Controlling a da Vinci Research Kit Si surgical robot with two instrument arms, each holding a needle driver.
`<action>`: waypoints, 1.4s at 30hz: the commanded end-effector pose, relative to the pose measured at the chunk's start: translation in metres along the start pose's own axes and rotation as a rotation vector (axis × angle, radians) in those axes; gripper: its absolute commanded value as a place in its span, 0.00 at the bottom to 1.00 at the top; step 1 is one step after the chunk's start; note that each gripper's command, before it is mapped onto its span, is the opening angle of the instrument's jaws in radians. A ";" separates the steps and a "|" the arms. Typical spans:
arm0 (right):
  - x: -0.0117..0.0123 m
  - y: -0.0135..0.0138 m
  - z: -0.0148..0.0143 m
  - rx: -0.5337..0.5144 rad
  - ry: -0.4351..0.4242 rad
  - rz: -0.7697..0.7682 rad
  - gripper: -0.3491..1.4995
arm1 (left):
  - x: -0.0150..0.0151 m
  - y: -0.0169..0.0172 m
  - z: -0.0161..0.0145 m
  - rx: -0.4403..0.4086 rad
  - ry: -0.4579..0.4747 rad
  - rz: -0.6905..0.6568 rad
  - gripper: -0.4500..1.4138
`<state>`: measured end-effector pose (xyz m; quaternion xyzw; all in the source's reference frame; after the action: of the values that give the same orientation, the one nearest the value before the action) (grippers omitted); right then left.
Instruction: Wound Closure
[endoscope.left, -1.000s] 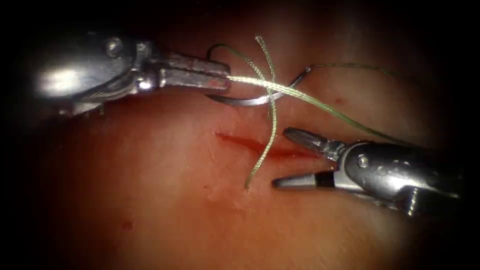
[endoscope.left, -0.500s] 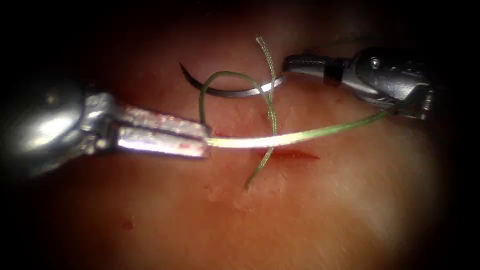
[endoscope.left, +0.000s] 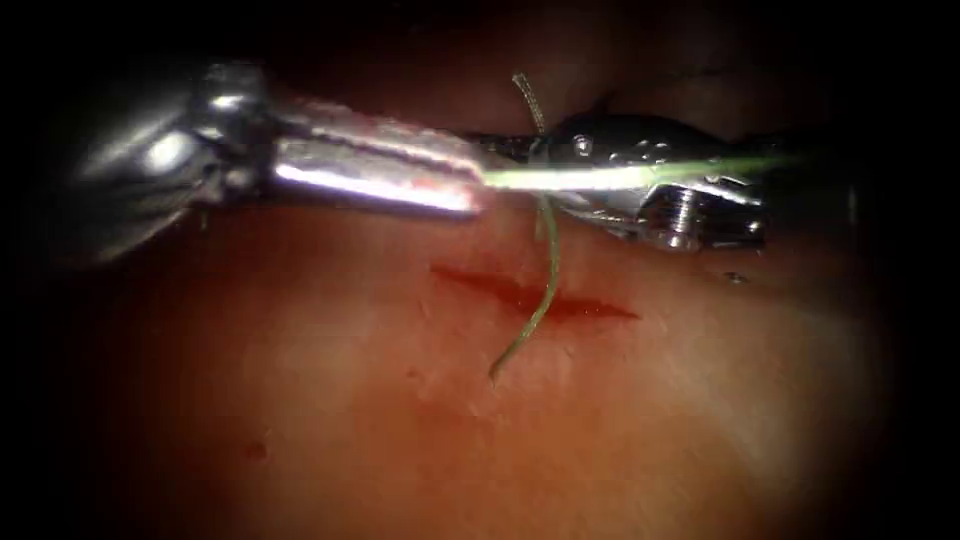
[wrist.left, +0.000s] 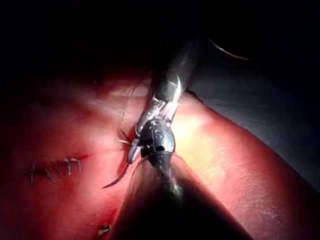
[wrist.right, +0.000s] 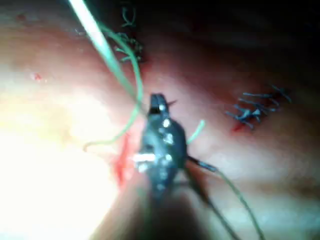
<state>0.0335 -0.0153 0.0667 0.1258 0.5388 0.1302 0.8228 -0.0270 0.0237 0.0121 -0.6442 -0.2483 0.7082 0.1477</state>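
- Jaws of the left tool (endoscope.left: 470, 185) are clamped on the thread (endoscope.left: 560, 178) in the endoscope view, having risen from beside the cut (endoscope.left: 530, 298) half a second ago to well above it.
- From those jaws a taut, bright length of thread runs rightward across the right tool (endoscope.left: 520, 148), which has moved in from farther right and now sits just beyond the left tool's tip.
- Whether the right tool's jaws are parted or closed cannot be told; half a second ago they held the needle's thread end, but the needle cannot be made out here.
- A loose strand of thread drops from under the two tools, crosses the cut and ends on the tissue (endoscope.left: 600, 430) below it, where it lay before.
- Left wrist view: the left tool (wrist.left: 134, 152) sits over the tissue, with the curved needle (wrist.left: 117, 179) just past its tip, point free of the tissue; what holds it cannot be told.
- Right wrist view: the right tool (wrist.right: 157, 102) has thread crossing just beyond its tip, with the red cut in the tissue beside it.
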 end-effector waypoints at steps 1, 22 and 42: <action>-0.0005 -0.0005 0.0011 0.021 0.014 -0.007 0.00 | -0.0004 -0.0013 0.0006 0.010 -0.002 -0.002 0.00; 0.0000 -0.0047 0.0006 0.178 0.180 0.022 0.00 | -0.0140 -0.0145 -0.0006 0.167 -0.135 0.068 0.00; -0.0020 -0.0016 -0.0022 -0.020 0.218 0.120 0.01 | -0.0210 -0.0078 -0.0015 0.076 -0.099 0.101 0.00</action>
<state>0.0302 -0.0173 0.0665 0.1343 0.6144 0.2019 0.7508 -0.0232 0.0188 0.0332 -0.6138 -0.1979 0.7540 0.1245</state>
